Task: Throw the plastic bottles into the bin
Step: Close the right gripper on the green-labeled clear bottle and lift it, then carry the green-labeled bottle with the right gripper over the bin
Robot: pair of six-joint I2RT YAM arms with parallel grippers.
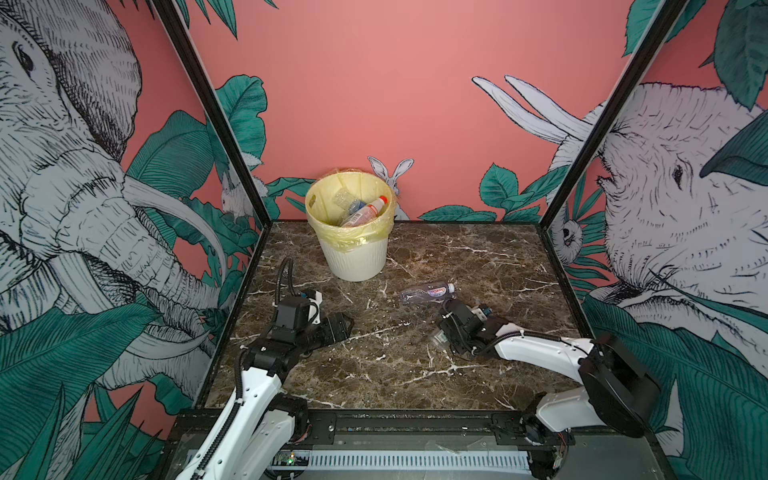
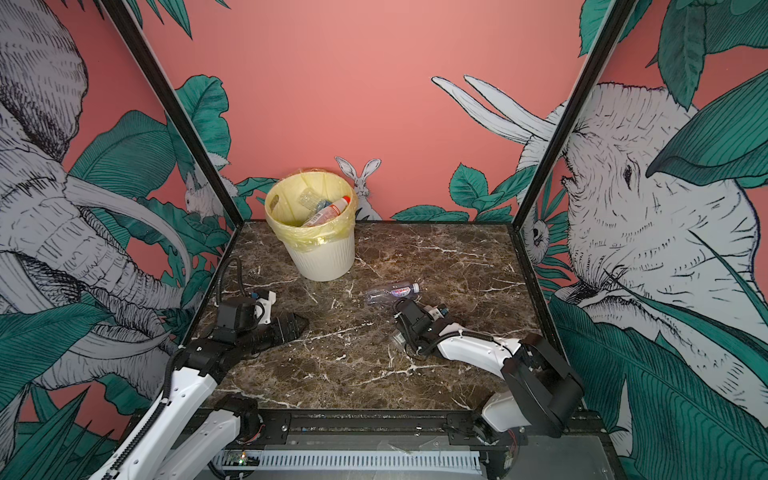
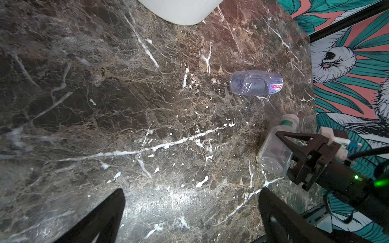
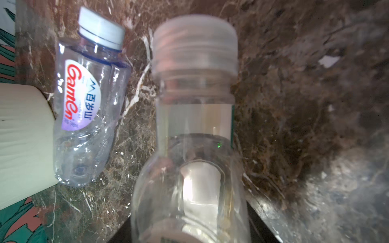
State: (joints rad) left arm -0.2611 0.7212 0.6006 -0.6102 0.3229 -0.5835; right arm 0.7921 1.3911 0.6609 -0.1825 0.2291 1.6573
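The cream ribbed bin point(image 1: 353, 257) point(image 2: 322, 257) with its yellow bag stands at the back, with a red-capped bottle point(image 1: 365, 212) and other clear ones inside. A clear bottle with a Ganten label point(image 1: 428, 292) point(image 2: 392, 293) point(image 3: 255, 85) point(image 4: 88, 105) lies on the marble in front of it. My right gripper point(image 1: 446, 338) point(image 3: 282, 155) point(image 4: 189, 231) is low at the table, shut on another clear bottle with a pale cap point(image 3: 273, 151) point(image 4: 195, 147). My left gripper point(image 1: 343, 322) point(image 3: 191, 199) hangs open over bare marble, nothing between its fingers.
The marble table point(image 1: 395, 365) is walled by patterned panels on the left, back and right, with black posts at the back corners. A black rail runs along the front edge. The bin's base point(image 3: 181, 12) sits close beyond my left gripper.
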